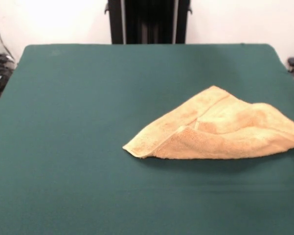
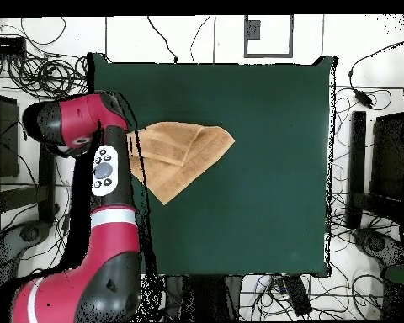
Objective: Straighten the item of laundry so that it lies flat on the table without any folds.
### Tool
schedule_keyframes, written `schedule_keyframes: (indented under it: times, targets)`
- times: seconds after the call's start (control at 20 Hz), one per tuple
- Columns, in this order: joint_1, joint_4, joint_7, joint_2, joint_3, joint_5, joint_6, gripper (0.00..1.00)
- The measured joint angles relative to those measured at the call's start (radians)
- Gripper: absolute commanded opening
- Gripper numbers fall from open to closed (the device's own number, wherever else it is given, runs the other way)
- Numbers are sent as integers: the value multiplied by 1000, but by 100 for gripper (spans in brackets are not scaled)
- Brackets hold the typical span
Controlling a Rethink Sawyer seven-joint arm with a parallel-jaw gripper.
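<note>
The orange-tan towel (image 1: 220,127) lies crumpled on the right side of the green table (image 1: 88,122) in the front view. One layer is folded over another, a corner points left, and its right end reaches the picture's edge. In the overhead view the towel (image 2: 184,156) lies on the table (image 2: 264,202) near its left edge, and part of it is hidden behind the red arm (image 2: 108,181). The arm is bent over the table's left edge. No gripper shows in either view.
The black pedestal (image 1: 147,22) stands behind the table's far edge. Cables (image 2: 37,71) and dark equipment (image 2: 382,181) lie on the floor round the table. The towel sits close to the table's edge on the arm's side.
</note>
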State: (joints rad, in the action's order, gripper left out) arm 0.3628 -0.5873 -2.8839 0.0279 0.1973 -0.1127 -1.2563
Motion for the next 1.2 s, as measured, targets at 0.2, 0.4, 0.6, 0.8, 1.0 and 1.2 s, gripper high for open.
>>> schedule_keyframes:
  times: [0.2,0.4,0.6,0.8,1.0,1.2]
  targets:
    - [5,52,-28,30,11,-4,-1,0]
    - [13,100,-66,55,21,-4,-2,0]
    - [16,125,-80,67,23,-4,-2,0]
    - [20,155,-84,80,34,-4,-6,0]
    - [30,187,-93,93,56,-4,-7,0]
    - [34,199,-99,100,64,-5,-7,0]
